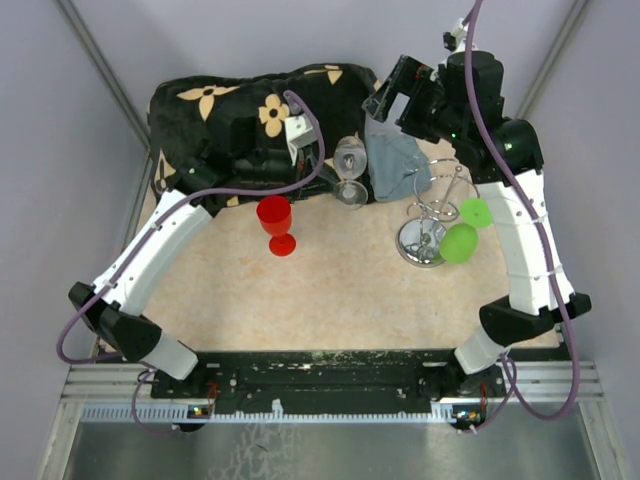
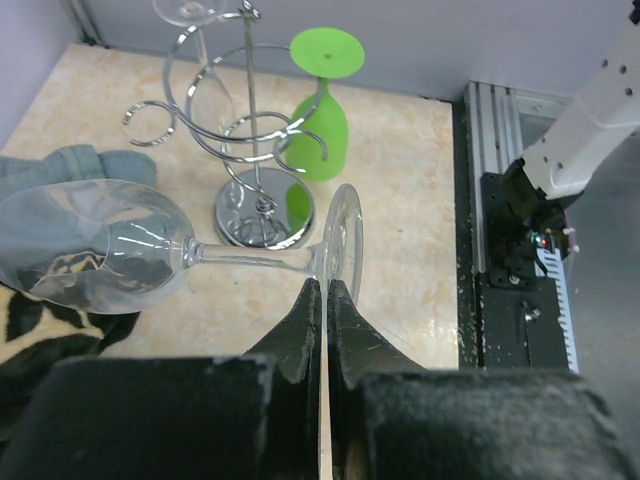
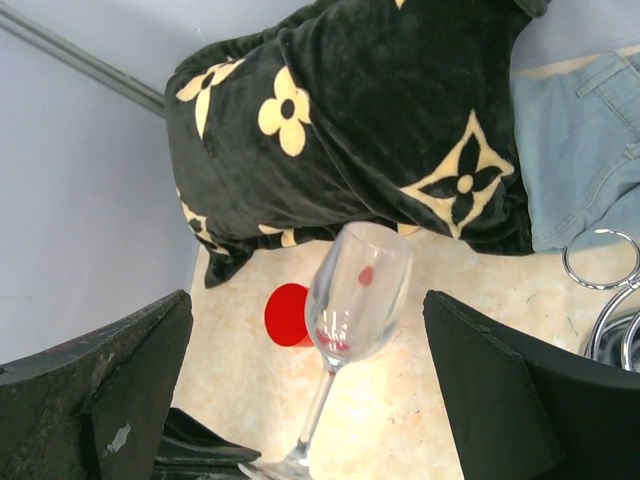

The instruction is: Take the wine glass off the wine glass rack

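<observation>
Left jaws pinch the clear wine glass (image 2: pixel 100 245) by its foot, shown only wrist-side; right jaws gape.

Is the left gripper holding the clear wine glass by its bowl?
No, the left gripper pinches the clear wine glass by its foot.

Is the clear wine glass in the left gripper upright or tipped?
Tipped: the wine glass lies stem sideways, foot pinched by left gripper.

No legible txt, nos., labels or brand names anywhere; nearest thing is the black cloth (image 3: pixel 380 120) w/ cream flower & four-point star motifs, a monogram-style print w/ no readable letters.
</observation>
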